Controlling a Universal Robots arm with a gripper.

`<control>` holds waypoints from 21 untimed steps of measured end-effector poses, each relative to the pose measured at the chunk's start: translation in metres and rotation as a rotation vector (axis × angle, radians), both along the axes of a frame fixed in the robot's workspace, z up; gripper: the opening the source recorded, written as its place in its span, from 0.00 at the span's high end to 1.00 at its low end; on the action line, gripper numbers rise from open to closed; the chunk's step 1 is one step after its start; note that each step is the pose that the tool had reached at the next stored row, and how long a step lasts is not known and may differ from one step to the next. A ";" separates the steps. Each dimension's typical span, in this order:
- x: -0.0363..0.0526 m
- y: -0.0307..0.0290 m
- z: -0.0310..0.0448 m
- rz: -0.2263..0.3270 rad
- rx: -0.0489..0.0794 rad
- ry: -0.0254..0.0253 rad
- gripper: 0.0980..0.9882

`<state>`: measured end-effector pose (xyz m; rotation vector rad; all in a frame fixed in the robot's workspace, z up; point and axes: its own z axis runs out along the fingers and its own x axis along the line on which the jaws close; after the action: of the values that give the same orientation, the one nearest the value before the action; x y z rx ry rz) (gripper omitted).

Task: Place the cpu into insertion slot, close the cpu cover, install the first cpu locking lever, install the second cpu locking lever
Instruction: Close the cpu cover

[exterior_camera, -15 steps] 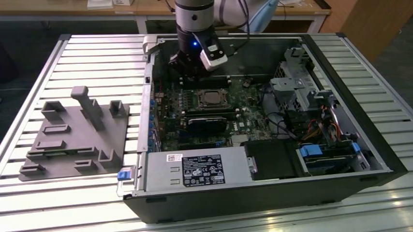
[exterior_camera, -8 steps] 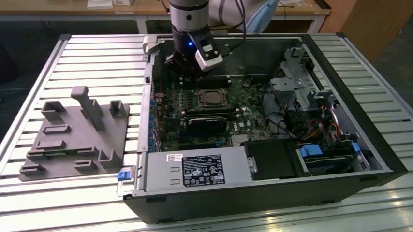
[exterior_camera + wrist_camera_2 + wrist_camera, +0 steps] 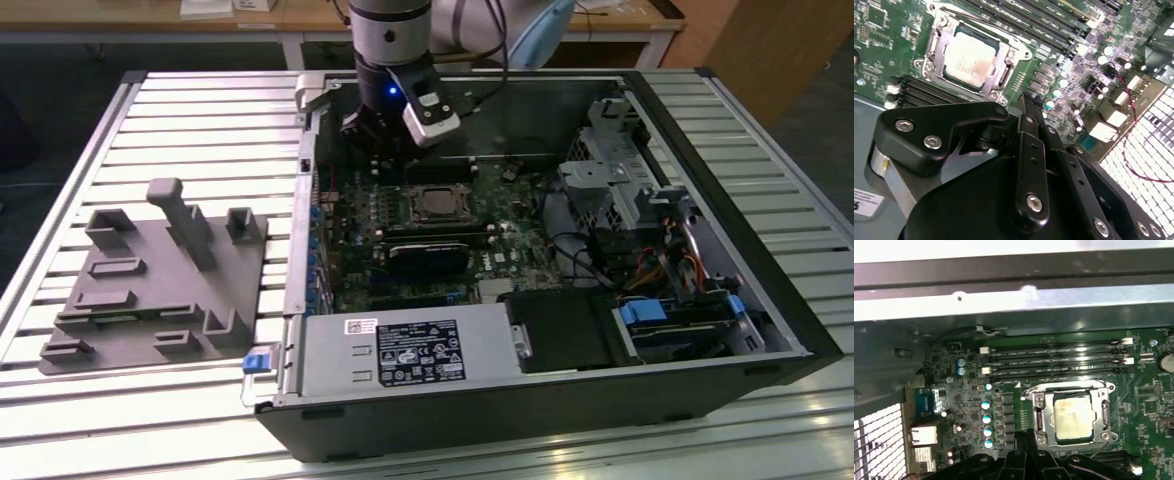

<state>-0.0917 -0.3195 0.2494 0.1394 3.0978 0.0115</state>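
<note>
CPU sits in the insertion slot, and the cpu cover looks folded down around it. From the exterior view's left we've got a gray fixture plate, then the open PC case. The gripper hangs just beside the socket with its fingers pinched together, holding nothing.

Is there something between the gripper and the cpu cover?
Nothing visible. In the first wrist view the gripper hangs just beside the cpu cover, with no cable or part between them. The cpu lies framed by the cover.
</note>
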 end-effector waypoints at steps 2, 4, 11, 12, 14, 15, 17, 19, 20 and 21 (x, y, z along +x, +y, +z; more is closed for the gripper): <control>0.0058 0.0000 0.0000 0.000 0.000 0.0001 0.99; 0.0121 0.0000 0.0000 0.000 0.000 0.0003 0.99; 0.0306 0.0000 0.0000 0.000 0.000 0.0017 0.99; 0.0321 0.0000 0.0000 0.000 0.000 0.0020 0.99; 0.0362 0.0000 0.0000 0.000 0.000 0.0031 0.99; 0.0392 0.0000 0.0000 0.000 0.000 0.0041 0.99; 0.0457 0.0000 0.0000 0.000 0.000 0.0069 0.99; 0.0516 0.0000 0.0000 0.000 0.000 0.0093 0.99; 0.0542 0.0000 0.0000 0.000 0.000 0.0103 0.99; 0.0559 0.0000 0.0000 0.000 0.000 0.0109 0.99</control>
<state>-0.0358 -0.3196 0.2494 0.1398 3.1086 0.0108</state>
